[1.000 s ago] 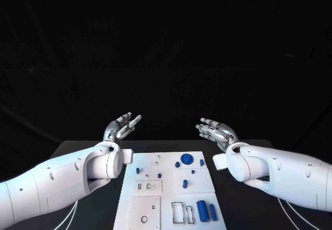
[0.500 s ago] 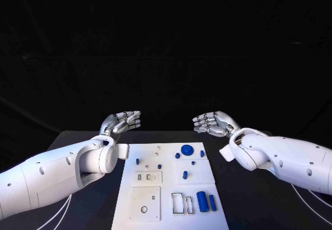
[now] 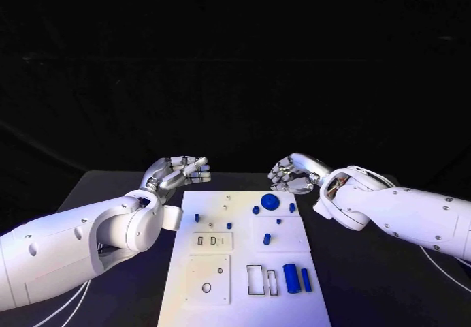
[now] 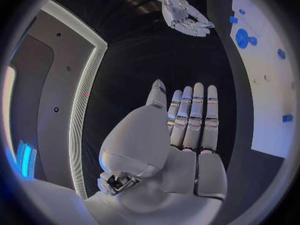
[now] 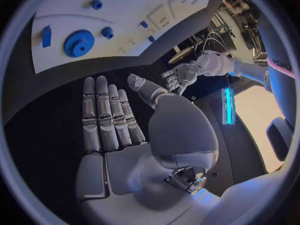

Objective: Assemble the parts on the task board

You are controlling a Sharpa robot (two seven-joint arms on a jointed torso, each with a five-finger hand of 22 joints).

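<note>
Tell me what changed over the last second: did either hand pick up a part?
No. Both hands turned inward and drew nearer the far end of the task board: the left hand and the right hand hold nothing. The camera shifted; the blue gear and other parts kept their places on the board.

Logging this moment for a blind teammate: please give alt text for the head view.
Both hands hover empty above the far end of the white task board, left hand and right hand facing each other. Blue parts sit on the board, including a round gear at the far end and a cylinder nearer.
</note>
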